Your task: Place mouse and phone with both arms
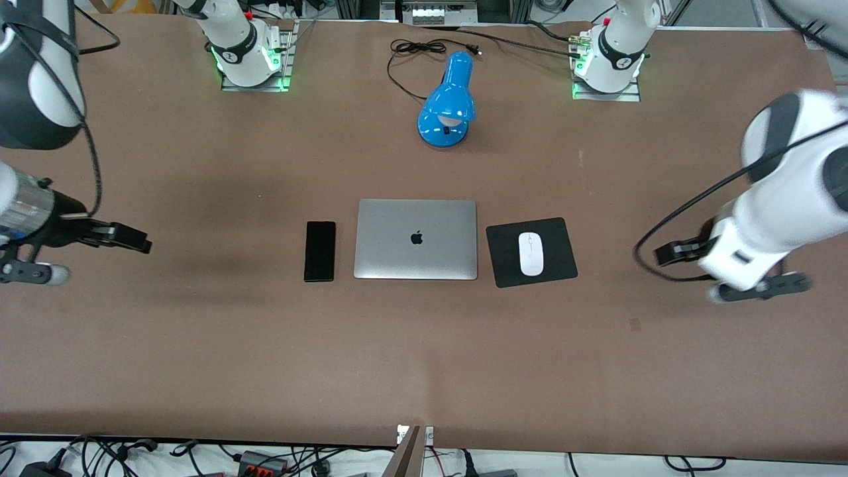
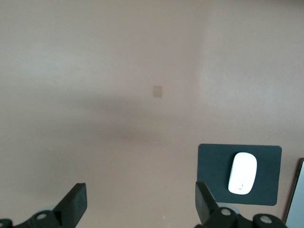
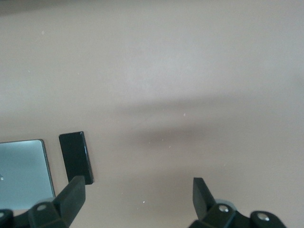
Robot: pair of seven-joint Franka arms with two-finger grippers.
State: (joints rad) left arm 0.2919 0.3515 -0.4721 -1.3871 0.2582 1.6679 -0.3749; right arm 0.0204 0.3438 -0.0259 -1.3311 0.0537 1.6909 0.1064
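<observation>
The white mouse [image 1: 531, 253] lies on a square black pad [image 1: 507, 262] beside the closed silver laptop [image 1: 416, 218], toward the left arm's end. The black phone [image 1: 320, 251] lies flat beside the laptop, toward the right arm's end. My left gripper [image 1: 676, 252] is open and empty over bare table, apart from the pad. In the left wrist view [image 2: 140, 190] the mouse [image 2: 242, 173] and pad [image 2: 213, 171] show off to one side. My right gripper [image 1: 122, 237] is open and empty over bare table, apart from the phone. The right wrist view [image 3: 137, 183] shows the phone [image 3: 76, 156] by one finger.
A blue desk lamp [image 1: 449, 106] with its black cable [image 1: 417, 50] stands farther from the front camera than the laptop, between the two arm bases. The laptop's edge shows in both wrist views [image 2: 297, 199] [image 3: 21, 171]. A small mark [image 1: 635, 323] is on the table.
</observation>
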